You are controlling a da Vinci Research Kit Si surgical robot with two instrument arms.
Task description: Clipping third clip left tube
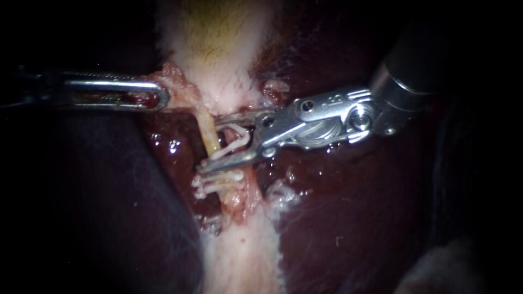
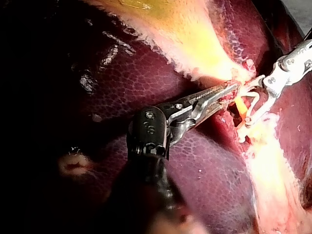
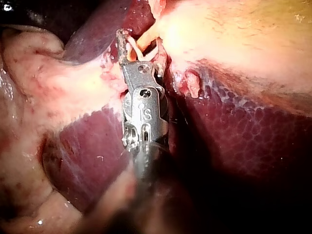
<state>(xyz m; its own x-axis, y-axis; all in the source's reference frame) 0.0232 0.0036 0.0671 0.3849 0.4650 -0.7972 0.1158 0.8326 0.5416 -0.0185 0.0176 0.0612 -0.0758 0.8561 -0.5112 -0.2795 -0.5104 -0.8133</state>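
The left instrument [image 1: 161, 99] has its claw squeezed tight on the pink bit at the narrow end of the gallbladder [image 1: 218, 43]. It holds that end out to the side. From there a thin yellow tube [image 1: 207, 128] runs down over the dark liver [image 1: 348, 218].

The right instrument [image 1: 209, 142] has its claw wide. It carries a white new clip [image 1: 237, 142], open like a little mouth. The tube crosses between the two halves of the claw. I cannot tell if the new clip reaches all the way over the tube. Two other clips [image 1: 218, 183] sit across the tube just under the lower half of the claw.

I think the squeeze comes next, and a few things could go wrong:

- If the new clip covers only part of the tube, it may pinch it badly or slip off.
- If the claw drops a bit, it could land on the other clips.
- If the left instrument pulls too hard, the soft pink bit might tear.
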